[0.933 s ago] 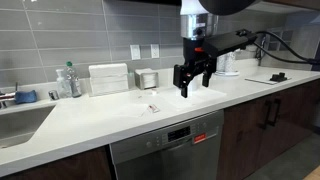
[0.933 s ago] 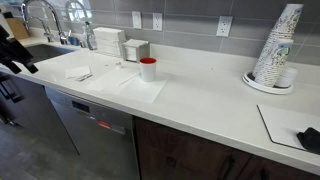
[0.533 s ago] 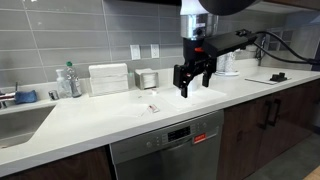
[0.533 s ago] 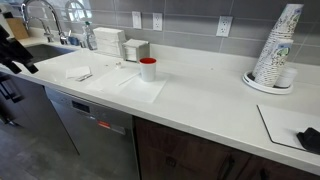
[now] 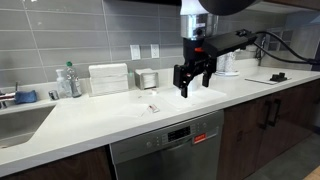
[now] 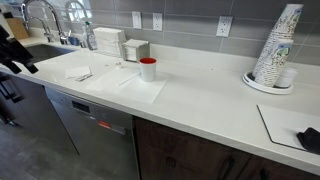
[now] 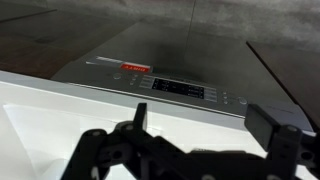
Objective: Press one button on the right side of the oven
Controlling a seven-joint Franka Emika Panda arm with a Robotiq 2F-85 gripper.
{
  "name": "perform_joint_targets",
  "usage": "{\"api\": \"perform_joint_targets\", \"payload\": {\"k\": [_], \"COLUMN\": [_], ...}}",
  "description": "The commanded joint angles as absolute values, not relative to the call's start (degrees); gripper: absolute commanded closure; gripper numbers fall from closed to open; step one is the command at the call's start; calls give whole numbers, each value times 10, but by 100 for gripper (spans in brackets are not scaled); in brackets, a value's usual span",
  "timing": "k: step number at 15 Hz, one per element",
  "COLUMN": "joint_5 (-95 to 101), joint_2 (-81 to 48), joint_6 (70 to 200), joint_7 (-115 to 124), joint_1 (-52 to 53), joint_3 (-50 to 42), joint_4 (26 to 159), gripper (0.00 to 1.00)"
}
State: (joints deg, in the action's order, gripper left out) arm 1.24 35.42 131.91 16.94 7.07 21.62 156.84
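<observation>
The oven (image 5: 168,152) is a stainless-steel-fronted appliance under the white countertop, with a dark control strip and a small red label (image 7: 135,68). It also shows in an exterior view (image 6: 95,122). In the wrist view the control strip (image 7: 172,89) runs along the counter's edge, with small round buttons (image 7: 232,98) at its right end. My gripper (image 5: 195,87) hangs open and empty above the countertop, above and slightly right of the oven. In the wrist view the two fingers (image 7: 205,125) are spread wide, with the strip beyond them. Nothing is between the fingers.
A white cup with a red top (image 6: 148,68) stands on the counter by napkin boxes (image 5: 108,78). A stack of paper cups (image 6: 277,50) is at one end, a sink (image 5: 20,122) with a faucet (image 6: 40,20) at the other. Dark wooden cabinet doors (image 5: 268,125) flank the oven.
</observation>
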Motion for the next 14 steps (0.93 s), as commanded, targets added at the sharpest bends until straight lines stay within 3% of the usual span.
{"api": "perform_joint_targets", "payload": {"k": [1, 6, 14], "joint_5": [22, 22, 86], "joint_2": [352, 352, 304], "joint_6": [1317, 1317, 1429], "joint_7": [177, 177, 141], "joint_1": [82, 82, 54], "joint_3": [204, 204, 189], "joint_4": [1567, 1567, 1574], "gripper": [0, 0, 0]}}
